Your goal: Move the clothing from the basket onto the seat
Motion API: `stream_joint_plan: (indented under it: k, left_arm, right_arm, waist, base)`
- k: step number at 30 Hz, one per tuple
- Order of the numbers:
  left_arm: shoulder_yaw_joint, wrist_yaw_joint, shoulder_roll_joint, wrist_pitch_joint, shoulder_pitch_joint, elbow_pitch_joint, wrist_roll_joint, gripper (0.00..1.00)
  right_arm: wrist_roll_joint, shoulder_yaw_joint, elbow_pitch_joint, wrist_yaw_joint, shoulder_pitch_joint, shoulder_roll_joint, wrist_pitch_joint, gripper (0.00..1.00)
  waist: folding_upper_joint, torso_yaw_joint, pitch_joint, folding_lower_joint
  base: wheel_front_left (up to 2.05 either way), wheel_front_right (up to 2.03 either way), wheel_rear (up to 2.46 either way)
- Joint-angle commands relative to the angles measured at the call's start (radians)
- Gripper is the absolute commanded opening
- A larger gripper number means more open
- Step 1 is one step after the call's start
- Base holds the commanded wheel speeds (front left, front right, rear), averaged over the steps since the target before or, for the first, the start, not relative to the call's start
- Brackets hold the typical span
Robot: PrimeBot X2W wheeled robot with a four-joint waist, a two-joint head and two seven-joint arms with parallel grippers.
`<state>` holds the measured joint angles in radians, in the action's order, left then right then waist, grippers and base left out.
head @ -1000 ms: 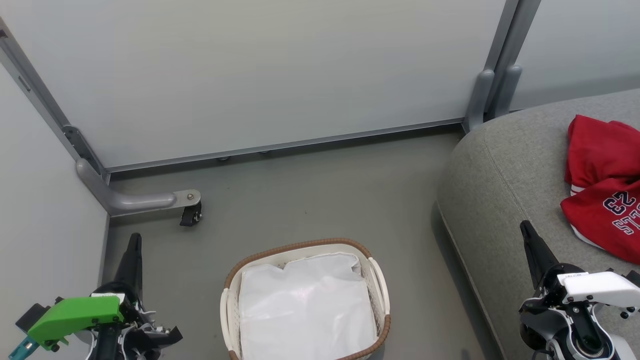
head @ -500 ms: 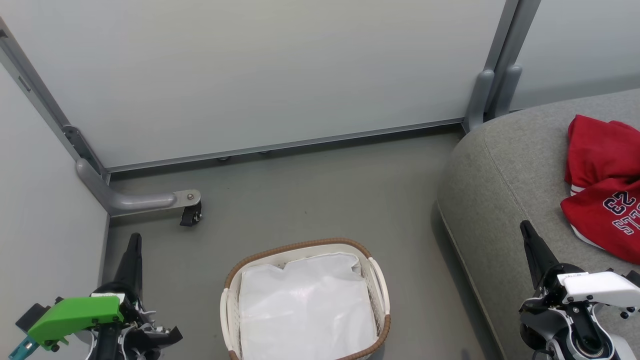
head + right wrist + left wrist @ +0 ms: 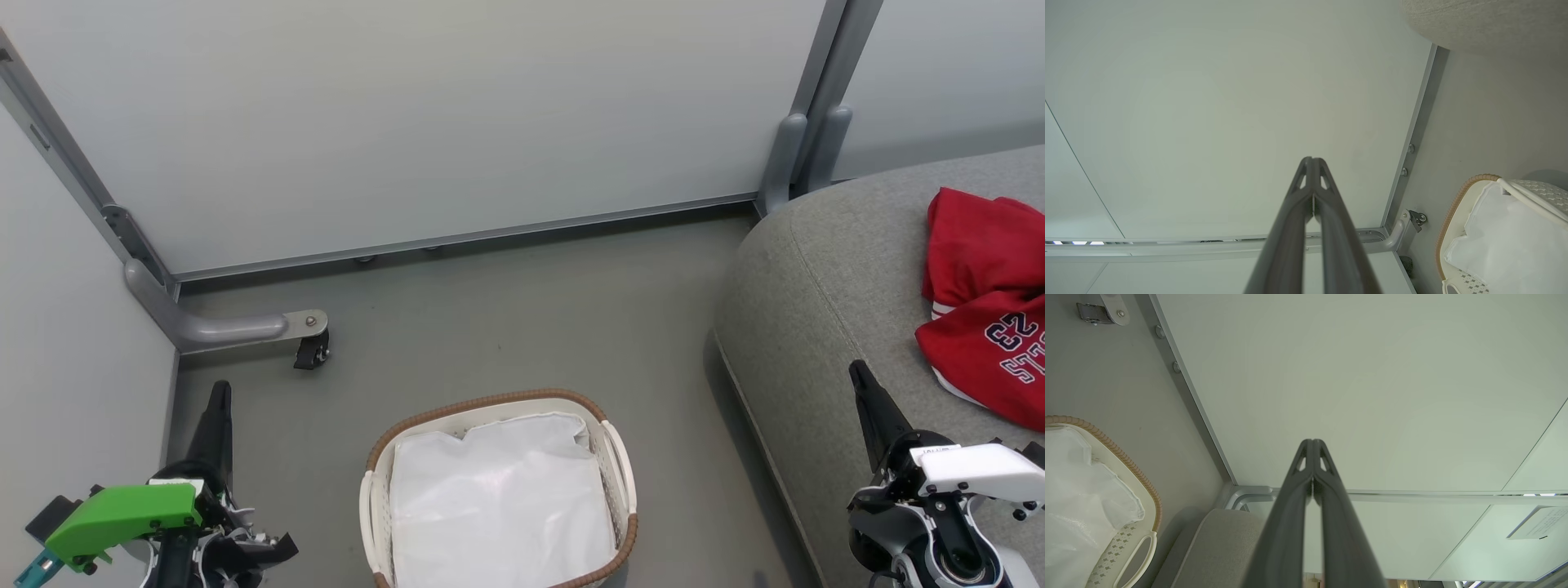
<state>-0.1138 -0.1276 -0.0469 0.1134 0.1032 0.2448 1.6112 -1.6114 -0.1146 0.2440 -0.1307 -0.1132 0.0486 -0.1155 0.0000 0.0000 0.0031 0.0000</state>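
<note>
Nothing has moved since the earlier frames: both arms, the basket and the clothes sit exactly as they did a second ago.

Left end effector (image 3: 219,394) is at the lower left of the head view, its two dark fingers pressed together and pinching nothing, pointing up over the grey floor (image 3: 531,327). Right end effector (image 3: 857,376) is at the lower right, also pressed together and empty, its tip over the near edge of the seat (image 3: 816,278). Both wrist views show the fingers meeting at the tips against a pale wall panel (image 3: 408,122).

Between the two arms, near the bottom of the head view, stands the basket (image 3: 490,402) on the floor. Inside it shows a crumpled white liner (image 3: 498,498) and no red cloth. The clothing (image 3: 988,310), red with white trim and upside-down navy lettering, lies bunched on the seat at the right edge, well apart from the basket and beyond the right arm.

Judged from this, the moving looks finished and the arms are parked. To close the step well, a check that no garment hides beneath the liner would be wise. The liner itself should be left alone. Any further reach should keep the closed fingers clear of the basket rim, so it does not tip.
</note>
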Motion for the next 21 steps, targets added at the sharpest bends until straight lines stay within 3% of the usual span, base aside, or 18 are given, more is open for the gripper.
stream_joint_plan:
  k: [1, 21]
  left_arm:
    - [-0.002, -0.006, -0.006, 0.005, 0.01, -0.002, 0.003, 0.0]
    - [-0.002, -0.006, -0.006, 0.005, 0.01, -0.002, 0.003, 0.0]
  right_arm:
    - [-0.003, -0.001, -0.002, 0.0, 0.011, 0.003, -0.001, 0.0]
    - [-0.003, -0.001, -0.002, 0.0, 0.011, 0.003, -0.001, 0.0]
  waist:
    - [0.0, 0.0, 0.0, 0.0]
    - [0.0, 0.0, 0.0, 0.0]
  base:
    - [0.0, 0.0, 0.0]
    - [0.0, 0.0, 0.0]
